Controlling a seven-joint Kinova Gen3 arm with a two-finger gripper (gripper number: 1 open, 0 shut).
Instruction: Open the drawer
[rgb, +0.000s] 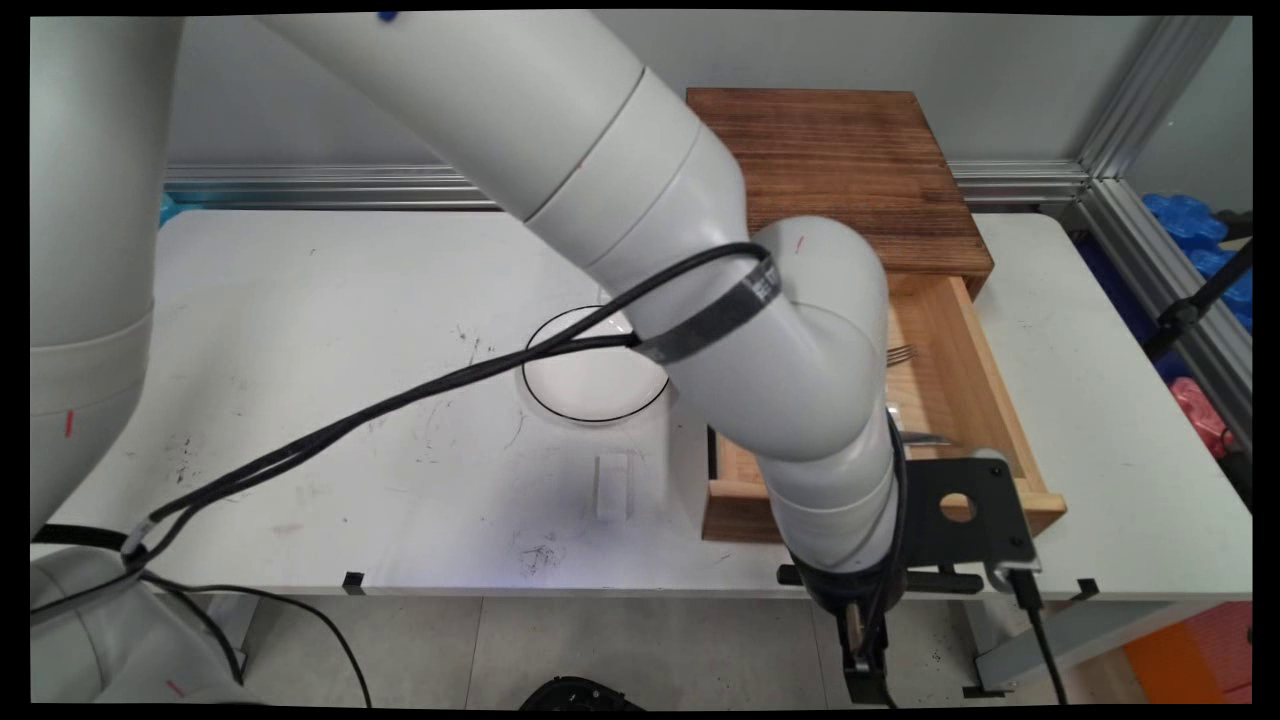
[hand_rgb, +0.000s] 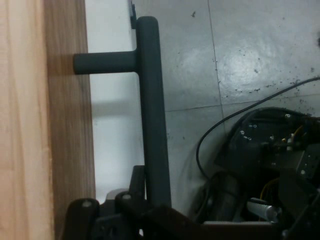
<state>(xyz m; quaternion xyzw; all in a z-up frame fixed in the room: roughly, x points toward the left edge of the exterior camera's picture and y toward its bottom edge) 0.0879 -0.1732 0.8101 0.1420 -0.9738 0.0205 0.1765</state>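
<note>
Gripper (hand_rgb: 150, 210) sat at black drawer handle (hand_rgb: 150, 100); jaws' state could not be told. Wooden drawer (rgb: 960, 400) stood pulled open on worktop (rgb: 300, 400), fork (rgb: 900, 354) inside.

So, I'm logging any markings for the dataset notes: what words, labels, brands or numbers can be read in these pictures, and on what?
None can be read in either view.
The black strap round the arm's cables has pale marks, too small to read.
The wooden drawer unit, its open drawer and the black handle bear no text.
</note>
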